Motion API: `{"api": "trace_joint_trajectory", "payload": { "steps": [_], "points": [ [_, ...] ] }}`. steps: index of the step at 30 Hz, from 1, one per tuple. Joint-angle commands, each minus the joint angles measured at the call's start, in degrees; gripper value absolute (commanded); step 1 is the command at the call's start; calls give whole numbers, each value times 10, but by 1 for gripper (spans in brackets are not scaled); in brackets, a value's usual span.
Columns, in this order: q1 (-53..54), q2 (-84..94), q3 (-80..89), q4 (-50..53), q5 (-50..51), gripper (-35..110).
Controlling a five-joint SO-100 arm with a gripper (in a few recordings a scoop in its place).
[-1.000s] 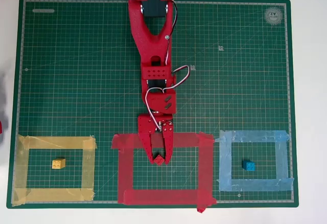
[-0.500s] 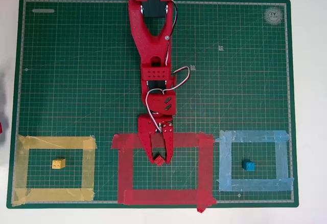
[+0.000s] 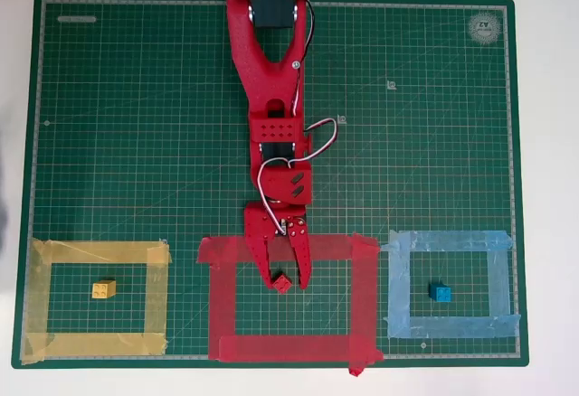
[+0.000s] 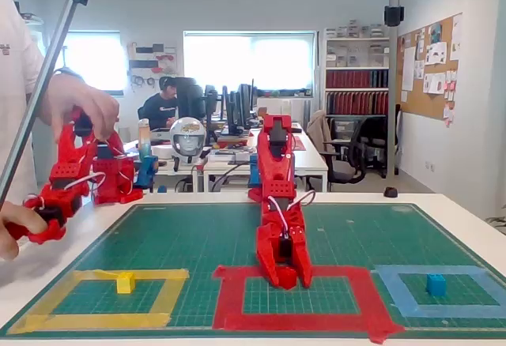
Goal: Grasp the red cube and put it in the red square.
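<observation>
The red cube lies on the green mat inside the red square, just below the outline's top strip. My red gripper reaches down over that strip and stands open, its two fingers spread on either side of the cube, which still sits against the left one. In the fixed view the gripper points down at the mat within the red square; there the cube is hard to tell from the red fingers.
A yellow block sits in the yellow tape outline on the left. On the right, a blue block sits in the light blue outline. The green cutting mat covers the table.
The jaws have spread apart from around the red cube, and the cube now rests on the mat between them. The arm itself has barely moved.
</observation>
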Motion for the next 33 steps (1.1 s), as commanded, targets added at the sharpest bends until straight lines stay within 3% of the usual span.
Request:
{"api": "trace_joint_trajectory", "payload": {
  "steps": [1, 12, 18, 21, 26, 33],
  "points": [
    [-3, 106, 14, 34, -5, 20],
    [13, 419, 105, 237, 64, 20],
    [-19, 720, 411, 277, 83, 20],
    [-47, 870, 576, 333, 77, 4],
    [-61, 1057, 718, 450, 83, 1],
    [-52, 1234, 886, 462, 84, 1]
  ]
}}
